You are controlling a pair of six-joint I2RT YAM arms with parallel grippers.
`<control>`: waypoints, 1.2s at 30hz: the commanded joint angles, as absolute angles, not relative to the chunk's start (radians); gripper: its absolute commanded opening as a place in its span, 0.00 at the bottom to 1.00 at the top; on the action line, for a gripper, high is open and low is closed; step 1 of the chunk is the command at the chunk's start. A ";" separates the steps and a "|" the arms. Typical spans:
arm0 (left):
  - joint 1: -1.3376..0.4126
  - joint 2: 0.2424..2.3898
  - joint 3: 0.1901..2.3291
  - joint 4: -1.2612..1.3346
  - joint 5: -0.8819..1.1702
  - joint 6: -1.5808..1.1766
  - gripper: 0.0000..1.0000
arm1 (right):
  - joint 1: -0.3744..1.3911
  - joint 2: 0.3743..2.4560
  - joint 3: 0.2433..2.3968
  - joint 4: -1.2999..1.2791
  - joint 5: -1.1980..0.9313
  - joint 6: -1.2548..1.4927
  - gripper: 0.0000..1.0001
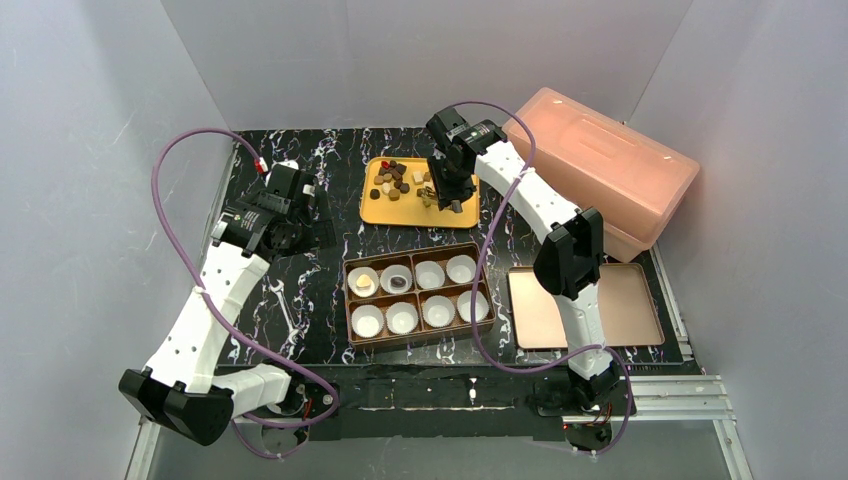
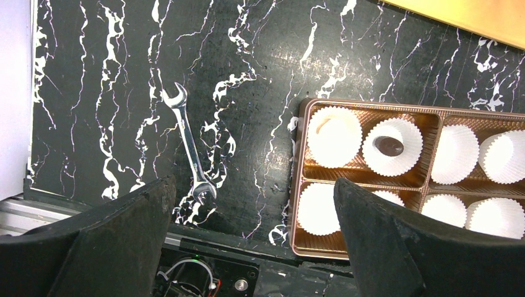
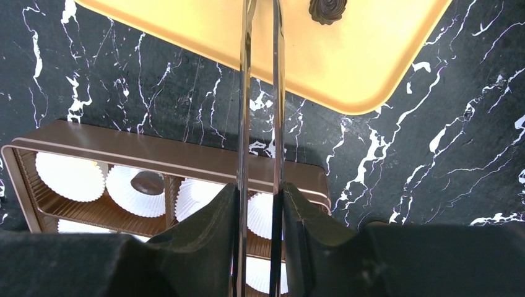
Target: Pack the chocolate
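Several small dark, light brown and cream chocolate pieces (image 1: 395,178) lie on a yellow tray (image 1: 385,210). One dark swirl piece (image 3: 327,8) shows on the tray (image 3: 347,55) in the right wrist view. My right gripper (image 1: 452,190) (image 3: 260,189) hangs over the tray, shut on metal tongs (image 3: 244,93) whose tips are out of view. A brown box (image 1: 417,330) holds white paper cups; one has a cream piece (image 1: 363,285), the cup beside it a dark piece (image 1: 398,284) (image 2: 390,146). My left gripper (image 1: 300,215) (image 2: 254,204) stands open and empty, left of the box.
A steel wrench (image 1: 283,305) (image 2: 189,145) lies on the black marbled table left of the box. A pink lidded container (image 1: 600,170) stands at the back right. A flat copper-coloured lid (image 1: 585,305) lies right of the box.
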State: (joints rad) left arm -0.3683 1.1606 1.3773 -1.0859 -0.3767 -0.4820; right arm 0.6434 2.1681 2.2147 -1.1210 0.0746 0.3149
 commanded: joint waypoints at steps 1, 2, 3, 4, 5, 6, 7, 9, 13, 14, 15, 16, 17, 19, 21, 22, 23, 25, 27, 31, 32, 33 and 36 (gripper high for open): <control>-0.362 1.164 1.407 -1.105 -0.386 -0.474 1.00 | 0.640 2.147 2.229 -1.108 0.066 0.316 0.32; -0.362 1.164 1.405 -1.103 -0.386 -0.474 1.00 | 0.640 2.144 2.236 -1.114 0.069 0.319 0.32; -0.362 1.162 1.404 -1.104 -0.386 -0.474 0.99 | 0.640 2.140 2.241 -1.118 0.070 0.319 0.32; -0.362 1.162 1.403 -1.103 -0.387 -0.474 1.00 | 0.640 2.134 2.245 -1.122 0.074 0.320 0.32; -0.362 1.161 1.403 -1.104 -0.384 -0.474 1.00 | 0.641 2.131 2.247 -1.123 0.077 0.322 0.32; -0.362 1.161 1.402 -1.102 -0.385 -0.474 1.00 | 0.640 2.125 2.247 -1.125 0.077 0.323 0.32; -0.363 1.159 1.402 -1.101 -0.384 -0.475 0.99 | 0.640 2.121 2.249 -1.129 0.078 0.326 0.32; -0.362 1.159 1.401 -1.100 -0.383 -0.475 0.99 | 0.640 2.111 2.250 -1.137 0.076 0.333 0.32; -0.362 1.157 1.397 -1.098 -0.380 -0.477 1.00 | 0.640 2.082 2.238 -1.136 0.070 0.340 0.32; -0.362 1.157 1.396 -1.096 -0.378 -0.479 1.00 | 0.640 2.075 2.235 -1.134 0.069 0.342 0.32; -0.363 1.157 1.395 -1.095 -0.377 -0.479 1.00 | 0.640 2.069 2.233 -1.136 0.066 0.344 0.32; -0.362 1.157 1.394 -1.094 -0.375 -0.480 0.99 | 0.640 2.065 2.231 -1.136 0.064 0.347 0.32; -0.362 1.157 1.394 -1.094 -0.374 -0.480 1.00 | 0.639 2.059 2.230 -1.137 0.062 0.349 0.31; -0.362 1.157 1.394 -1.094 -0.373 -0.480 0.99 | 0.640 2.050 2.230 -1.141 0.062 0.354 0.31; -0.362 1.156 1.395 -1.095 -0.374 -0.480 0.99 | 0.640 2.039 2.229 -1.147 0.062 0.357 0.31; -0.362 1.156 1.395 -1.095 -0.374 -0.480 1.00 | 0.640 2.034 2.229 -1.152 0.061 0.361 0.31; -0.362 1.155 1.394 -1.095 -0.374 -0.480 0.99 | 0.640 2.024 2.229 -1.157 0.056 0.365 0.31; -0.362 1.154 1.392 -1.095 -0.374 -0.480 1.00 | 0.643 2.002 2.219 -1.161 0.045 0.374 0.30; -0.362 1.154 1.392 -1.093 -0.372 -0.481 1.00 | 0.649 1.967 2.199 -1.159 0.044 0.380 0.30; -0.362 1.154 1.390 -1.089 -0.367 -0.482 0.99 | 0.665 1.898 2.161 -1.163 0.042 0.390 0.30; -0.362 1.155 1.391 -1.087 -0.367 -0.482 1.00 | 0.670 1.878 2.148 -1.163 0.041 0.393 0.30; -0.362 1.156 1.391 -1.087 -0.367 -0.482 0.99 | 0.675 1.858 2.132 -1.165 0.042 0.395 0.30; -0.362 1.156 1.393 -1.086 -0.366 -0.481 1.00 | 0.694 1.792 2.079 -1.169 0.040 0.402 0.30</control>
